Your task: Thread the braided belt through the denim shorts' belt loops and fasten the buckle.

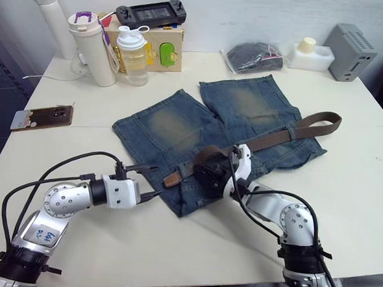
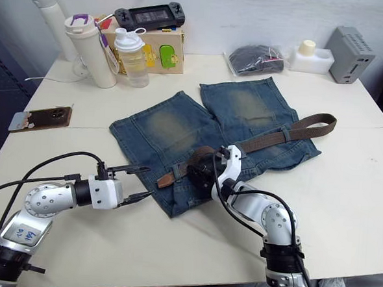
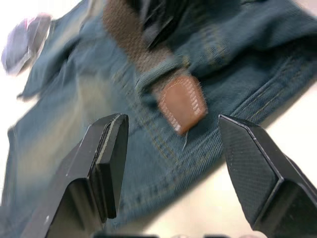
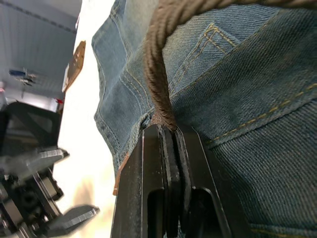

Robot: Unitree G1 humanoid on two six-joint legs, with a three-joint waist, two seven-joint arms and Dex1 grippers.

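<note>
Denim shorts (image 1: 231, 130) lay flat mid-table, braided belt (image 1: 276, 134) across waistband. Right gripper (image 4: 166, 130) pinched belt just behind its leather tip (image 3: 181, 101). Left gripper (image 3: 173, 148) gaped wide just short of tip. Risk: right's pull bunches denim, tip slips back before left grabs it

Bare worktop (image 1: 172, 246) lies open in front of the denim shorts (image 1: 179, 126); bottles (image 1: 133, 55), a wooden box (image 1: 165, 47) and a phone (image 1: 42, 117) crowd the far left.
</note>
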